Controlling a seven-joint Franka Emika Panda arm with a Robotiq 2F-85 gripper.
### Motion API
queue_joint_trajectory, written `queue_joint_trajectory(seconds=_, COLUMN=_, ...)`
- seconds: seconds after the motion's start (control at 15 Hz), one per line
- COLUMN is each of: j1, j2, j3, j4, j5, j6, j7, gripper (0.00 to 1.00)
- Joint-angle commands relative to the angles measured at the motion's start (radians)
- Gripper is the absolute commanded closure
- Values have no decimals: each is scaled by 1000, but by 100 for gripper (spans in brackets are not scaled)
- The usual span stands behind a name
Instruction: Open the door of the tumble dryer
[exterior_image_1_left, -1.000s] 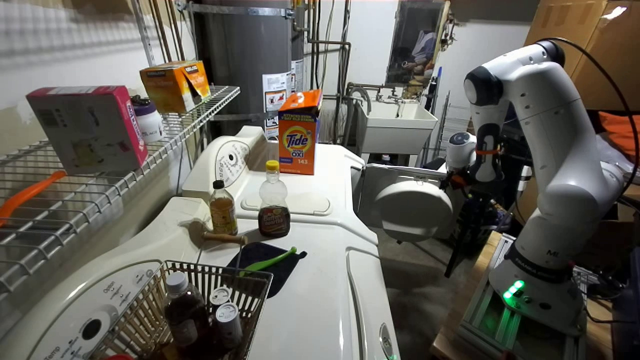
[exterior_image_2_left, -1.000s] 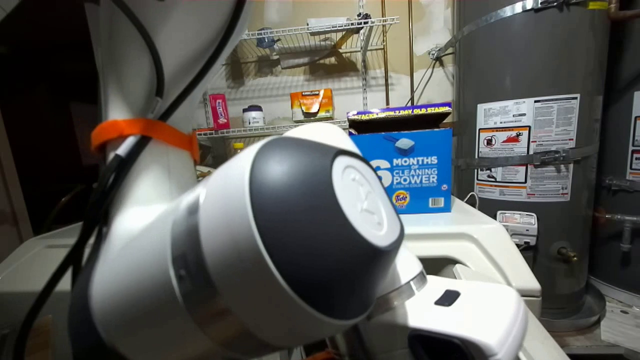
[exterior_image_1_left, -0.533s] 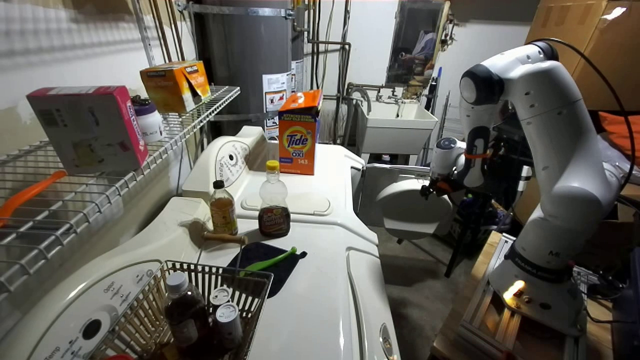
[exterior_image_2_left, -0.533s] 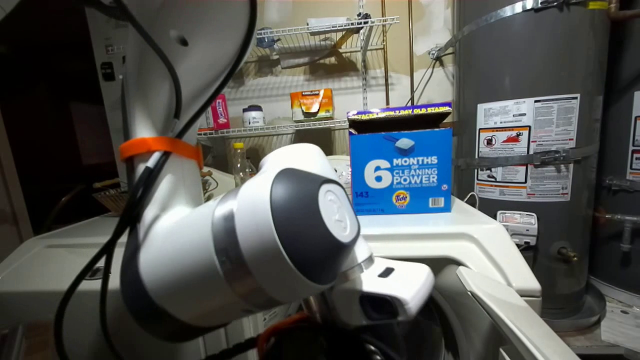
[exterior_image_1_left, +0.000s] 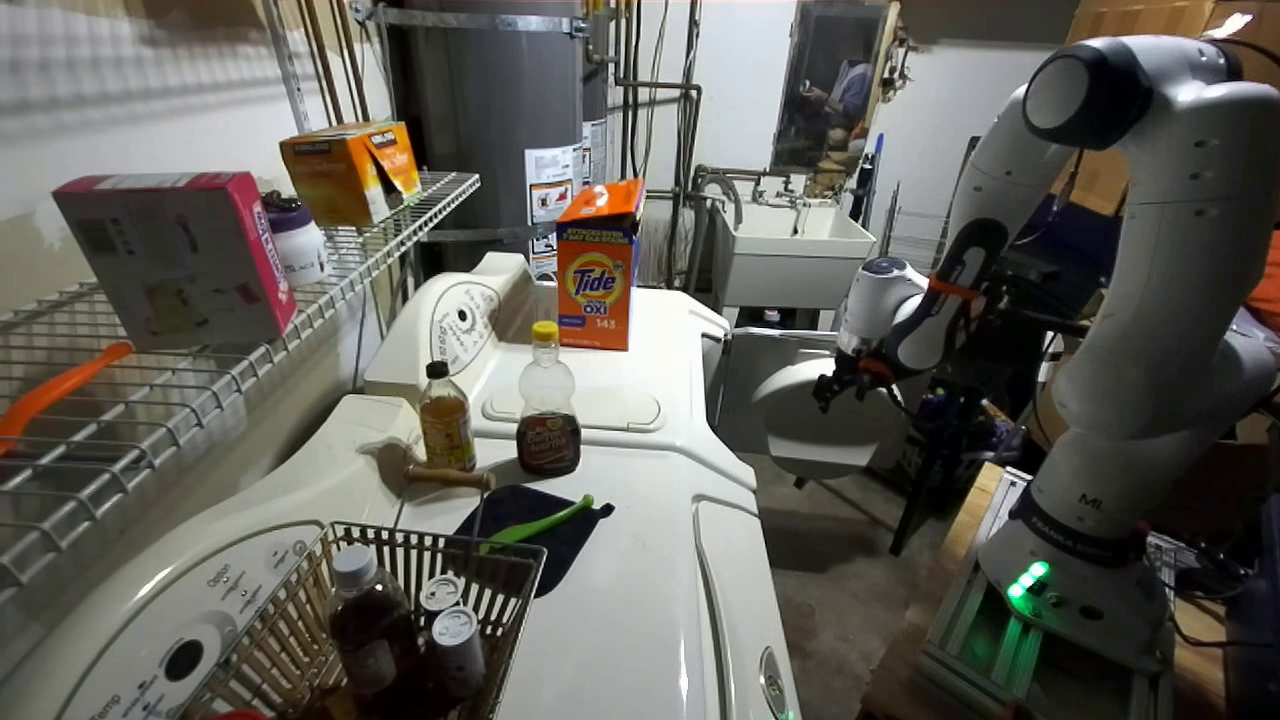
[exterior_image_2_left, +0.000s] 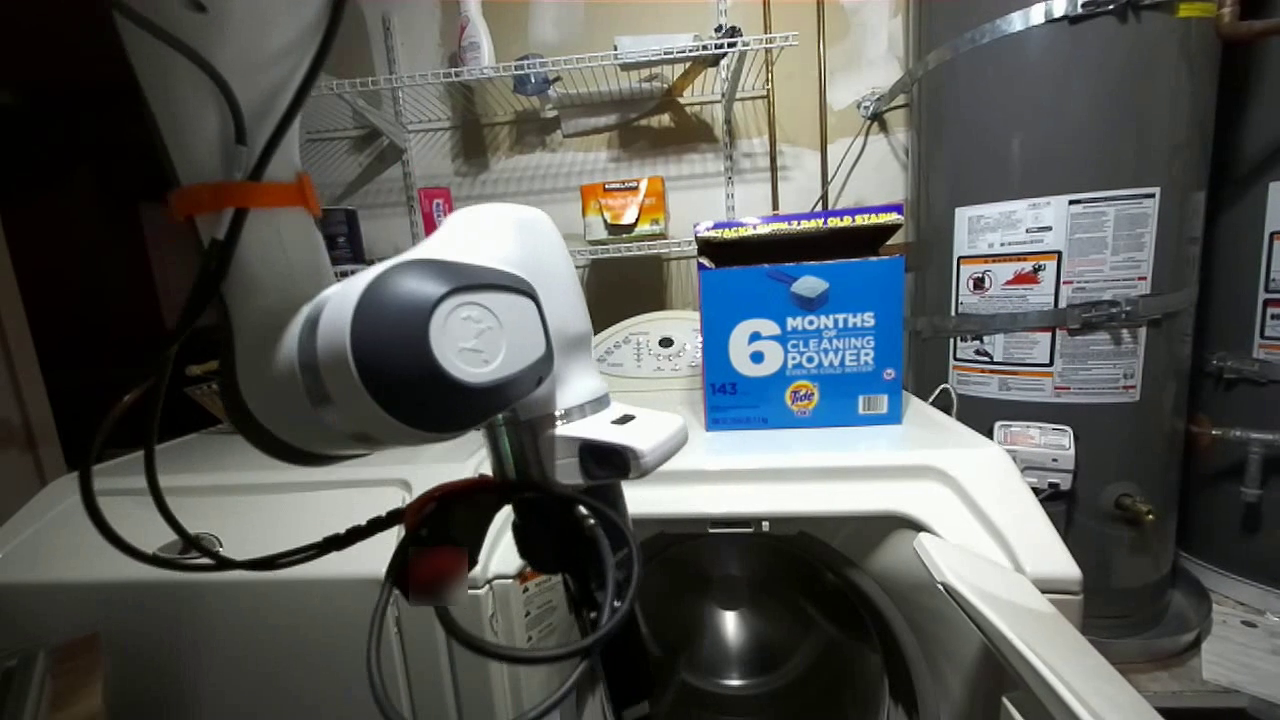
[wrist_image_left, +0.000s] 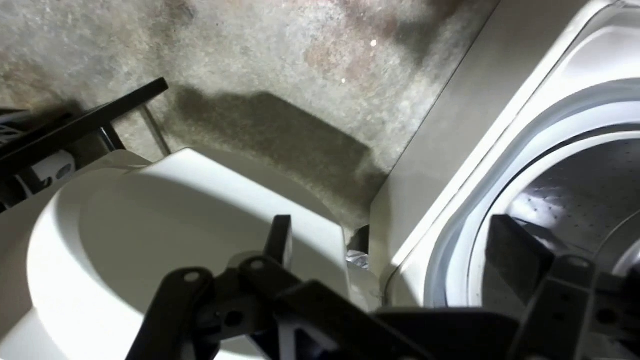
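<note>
The tumble dryer (exterior_image_1_left: 675, 375) is the white machine under the Tide box. It also shows in an exterior view (exterior_image_2_left: 830, 485) and the wrist view (wrist_image_left: 442, 125). Its door (exterior_image_1_left: 830, 425) stands wide open, swung out from the front, with a round bulge on its inner face. The door also shows in an exterior view (exterior_image_2_left: 1020, 610) and the wrist view (wrist_image_left: 175, 235). My gripper (exterior_image_1_left: 828, 390) is open and empty, before the door's inner side. In the wrist view (wrist_image_left: 391, 220) one finger overlaps the door's inner face and the other the drum opening.
A Tide box (exterior_image_1_left: 595, 270) stands on the dryer. A second white machine (exterior_image_1_left: 620, 600) holds bottles and a wire basket (exterior_image_1_left: 500, 560). A utility sink (exterior_image_1_left: 790, 245) stands behind the door. A black stand (wrist_image_left: 100, 117) is near the door. Cables (exterior_image_2_left: 600, 640) hang around my wrist.
My gripper has moved from near the door's free edge toward the dryer. The upper arm has shifted, uncovering the drum opening in an exterior view. The door has swung slightly further open.
</note>
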Motion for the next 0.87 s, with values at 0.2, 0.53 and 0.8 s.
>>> queue_joint_trajectory(seconds=0.2, j1=-333, j2=-195, j3=508, j4=-80, j5=498, j6=-167, j7=-487, gripper=0)
queue_joint_trajectory(seconds=0.53, j1=-147, j2=-197, j3=371, j4=-67, j5=628, j6=-152, j7=-579, gripper=0)
queue_joint_trajectory(seconds=0.8, j1=-157, j2=-196, j3=372, j4=-67, j5=628, j6=-152, j7=-588, gripper=0)
